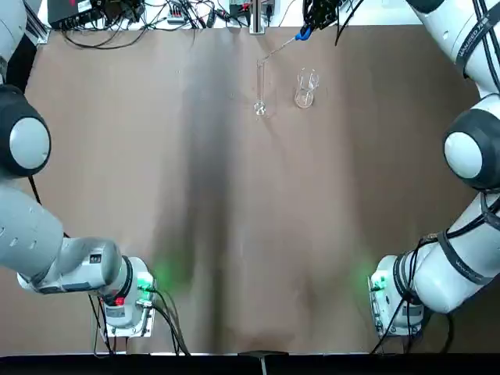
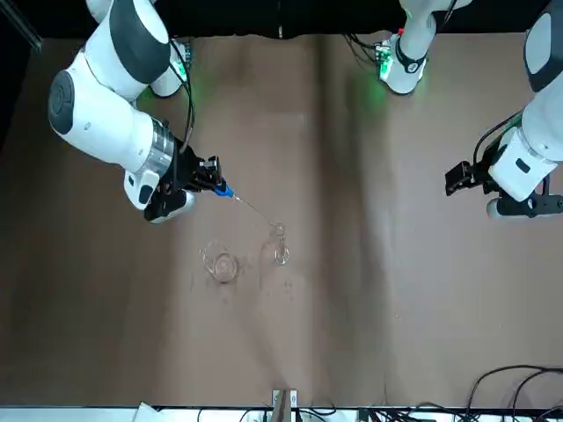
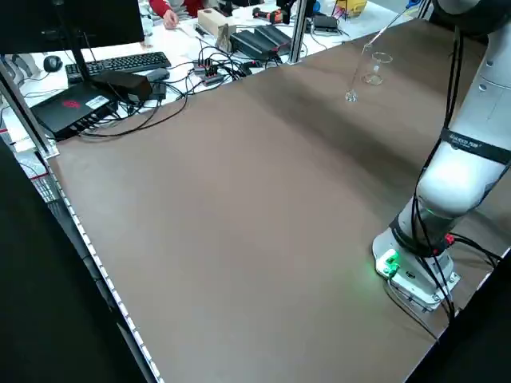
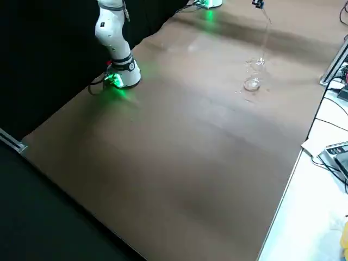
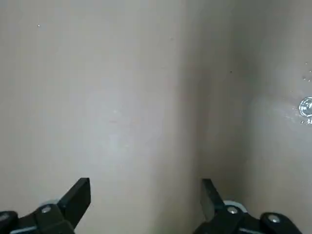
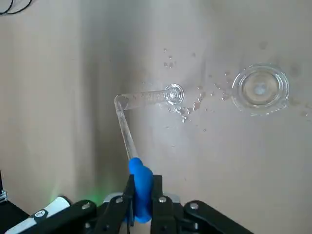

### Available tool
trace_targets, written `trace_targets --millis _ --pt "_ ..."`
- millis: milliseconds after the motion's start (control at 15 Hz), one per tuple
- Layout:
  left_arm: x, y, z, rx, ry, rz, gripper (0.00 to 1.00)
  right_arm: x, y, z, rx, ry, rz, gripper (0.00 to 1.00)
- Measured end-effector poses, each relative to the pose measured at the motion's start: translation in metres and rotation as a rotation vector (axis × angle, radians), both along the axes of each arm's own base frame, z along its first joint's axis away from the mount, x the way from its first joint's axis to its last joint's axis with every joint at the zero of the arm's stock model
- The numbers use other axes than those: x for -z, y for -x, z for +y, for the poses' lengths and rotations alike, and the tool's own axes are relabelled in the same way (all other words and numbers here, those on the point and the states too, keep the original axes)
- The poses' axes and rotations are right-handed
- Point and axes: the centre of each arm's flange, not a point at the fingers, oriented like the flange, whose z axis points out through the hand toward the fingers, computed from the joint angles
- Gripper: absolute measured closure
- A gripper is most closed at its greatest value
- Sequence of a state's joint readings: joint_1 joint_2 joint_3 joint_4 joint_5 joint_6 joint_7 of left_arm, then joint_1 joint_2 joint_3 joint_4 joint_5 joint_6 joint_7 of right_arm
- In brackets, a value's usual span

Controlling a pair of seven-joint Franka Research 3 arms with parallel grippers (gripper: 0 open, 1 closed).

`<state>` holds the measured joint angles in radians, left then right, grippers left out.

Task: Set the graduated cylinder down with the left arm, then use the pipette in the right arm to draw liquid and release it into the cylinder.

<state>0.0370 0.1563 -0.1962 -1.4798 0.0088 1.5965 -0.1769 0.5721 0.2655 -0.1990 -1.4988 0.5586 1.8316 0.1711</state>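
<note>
Graduated cylinder (image 6: 146, 98) upright on table beside beaker; pipette (image 6: 127, 136), blue bulb pinched, tilted with tip at cylinder's mouth

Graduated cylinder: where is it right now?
In the top view, the graduated cylinder stands upright near the table's far edge, just left of the beaker, with the pipette tip at its mouth.

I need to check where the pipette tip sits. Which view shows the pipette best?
The right wrist view: the pipette runs from its blue bulb in the right tool to the graduated cylinder mouth. Front and top views show it small; in the side views it is faint.
</note>
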Motion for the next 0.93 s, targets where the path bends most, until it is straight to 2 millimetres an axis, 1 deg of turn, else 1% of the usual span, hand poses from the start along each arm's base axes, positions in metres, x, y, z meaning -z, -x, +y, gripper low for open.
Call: trace_targets --millis 400,933 --pt "-0.010 0.006 0.002 -0.004 -0.004 -0.002 0.00 0.002 0.000 -0.002 -0.005 0.024 -0.006 0.85" --pt "-0.017 0.011 -0.005 0.010 -0.003 -0.012 0.00 0.004 0.001 -0.002 -0.011 0.035 -0.002 0.85"
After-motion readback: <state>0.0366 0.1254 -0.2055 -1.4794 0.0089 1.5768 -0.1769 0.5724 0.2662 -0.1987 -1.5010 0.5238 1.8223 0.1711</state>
